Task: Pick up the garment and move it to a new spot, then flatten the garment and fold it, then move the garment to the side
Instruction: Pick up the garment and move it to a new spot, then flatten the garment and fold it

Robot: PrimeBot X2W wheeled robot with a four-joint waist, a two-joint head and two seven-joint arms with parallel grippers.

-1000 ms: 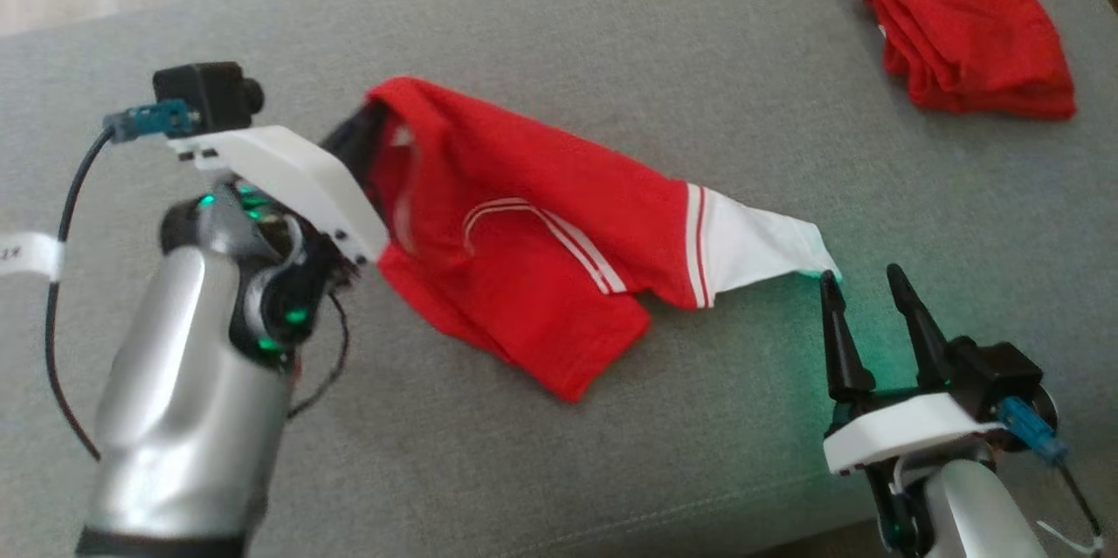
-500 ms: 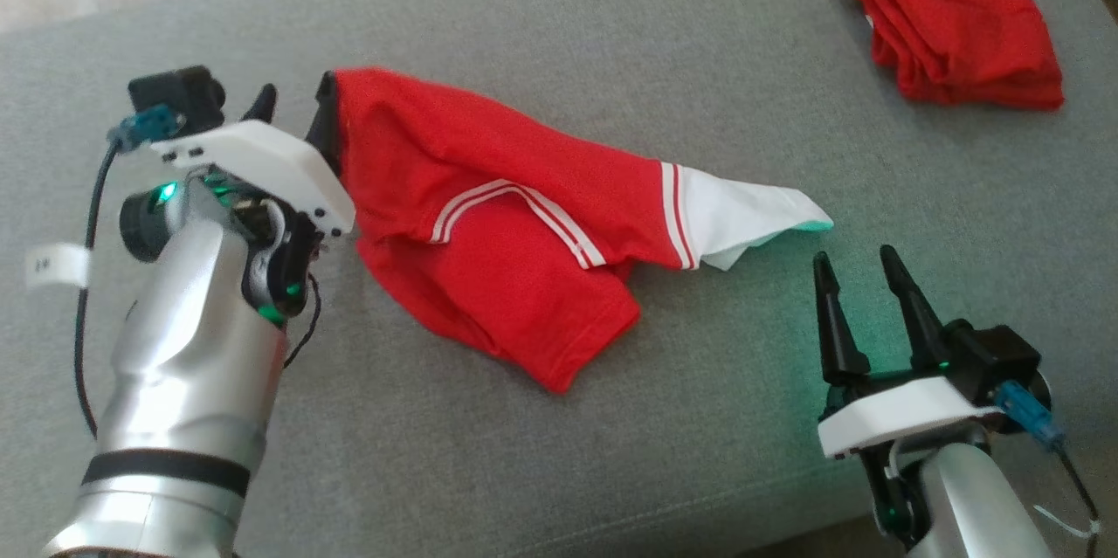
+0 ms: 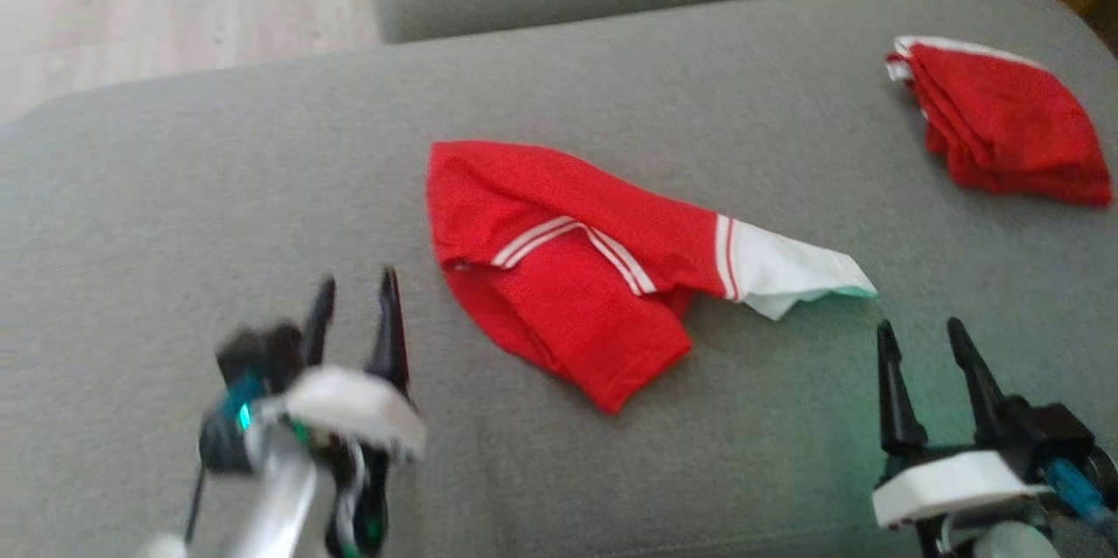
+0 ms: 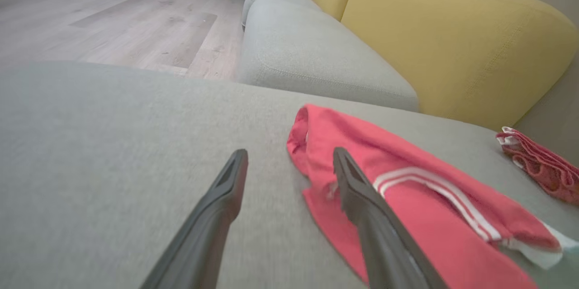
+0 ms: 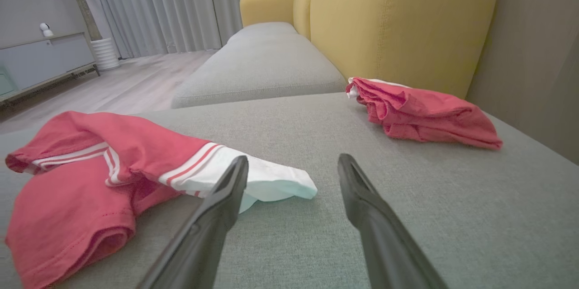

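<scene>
The jaws stand spread and empty over the grey sofa cushion (image 5: 452,198), with a crumpled red white-striped garment (image 5: 113,153) at left and a folded red garment (image 5: 425,108) beyond at right.

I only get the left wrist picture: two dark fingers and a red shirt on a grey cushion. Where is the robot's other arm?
Observer: In the head view, the right gripper sits just short of the white sleeve of the red shirt, not touching it.
Operator: Is it holding anything?
Observer: No; its fingers stand apart, with bare grey cushion between them.
Operator: And the red bit at my right edge?
Observer: A second red garment, folded into a pile, apart from the shirt.
</scene>
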